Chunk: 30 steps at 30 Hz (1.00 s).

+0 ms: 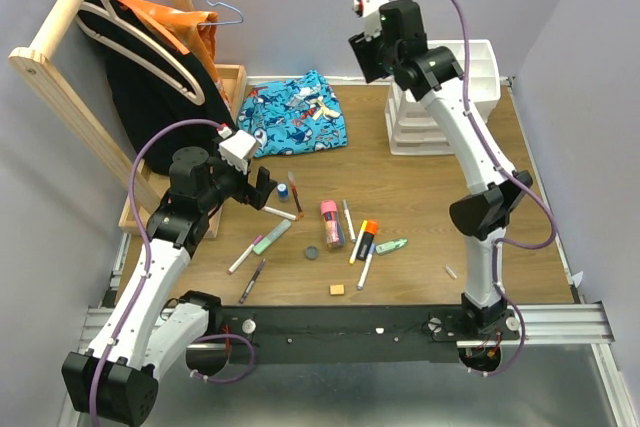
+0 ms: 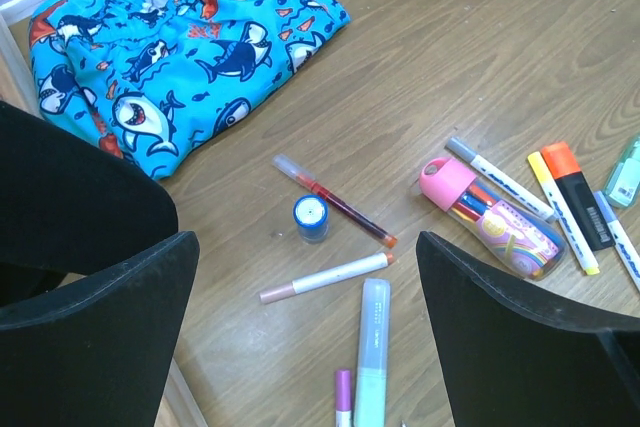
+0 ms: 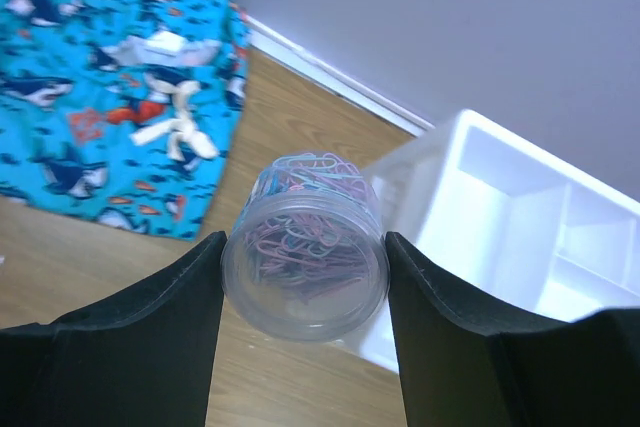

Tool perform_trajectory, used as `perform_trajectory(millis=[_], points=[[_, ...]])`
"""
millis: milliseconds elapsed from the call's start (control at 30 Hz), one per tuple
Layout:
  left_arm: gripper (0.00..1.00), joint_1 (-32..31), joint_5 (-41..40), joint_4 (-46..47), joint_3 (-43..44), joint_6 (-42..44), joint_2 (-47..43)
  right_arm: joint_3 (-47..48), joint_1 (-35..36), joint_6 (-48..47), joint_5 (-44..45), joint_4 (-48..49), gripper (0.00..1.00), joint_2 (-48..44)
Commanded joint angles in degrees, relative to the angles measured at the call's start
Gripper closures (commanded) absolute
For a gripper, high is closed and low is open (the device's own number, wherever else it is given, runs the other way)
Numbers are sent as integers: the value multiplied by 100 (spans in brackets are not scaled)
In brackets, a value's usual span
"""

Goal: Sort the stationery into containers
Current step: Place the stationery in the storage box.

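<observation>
My right gripper (image 1: pixel 365 55) is shut on a clear jar of coloured paper clips (image 3: pixel 305 267), held in the air just left of the white drawer organiser (image 1: pixel 470 87), whose open top compartments show in the right wrist view (image 3: pixel 530 207). My left gripper (image 1: pixel 262 185) is open and empty, hovering over loose stationery. Between its fingers (image 2: pixel 305 242) lie a small blue-lidded jar (image 2: pixel 311 216), a white pen (image 2: pixel 325 277) and a green highlighter (image 2: pixel 371 357). The pink glitter tube (image 1: pixel 330 224) and an orange highlighter (image 1: pixel 367 237) lie mid-table, the tan eraser (image 1: pixel 337 289) near the front edge.
A blue shark-print cloth (image 1: pixel 292 112) lies at the back centre. A wooden rack with hangers and clothes (image 1: pixel 130 57) and a wooden tray (image 1: pixel 235 82) stand at the back left. Walls close in the back and right.
</observation>
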Motion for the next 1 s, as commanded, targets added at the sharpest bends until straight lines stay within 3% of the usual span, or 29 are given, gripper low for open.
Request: perform_trajectory(millis=[0, 133, 967], points=[[1, -43, -20, 179, 124, 75, 5, 256, -733, 233, 125, -28, 94, 132], [1, -52, 24, 223, 53, -4, 31, 282, -1120, 426, -51, 227, 96, 123], [1, -105, 33, 302, 220, -136, 505, 379, -1780, 1173, -604, 290, 96, 834]])
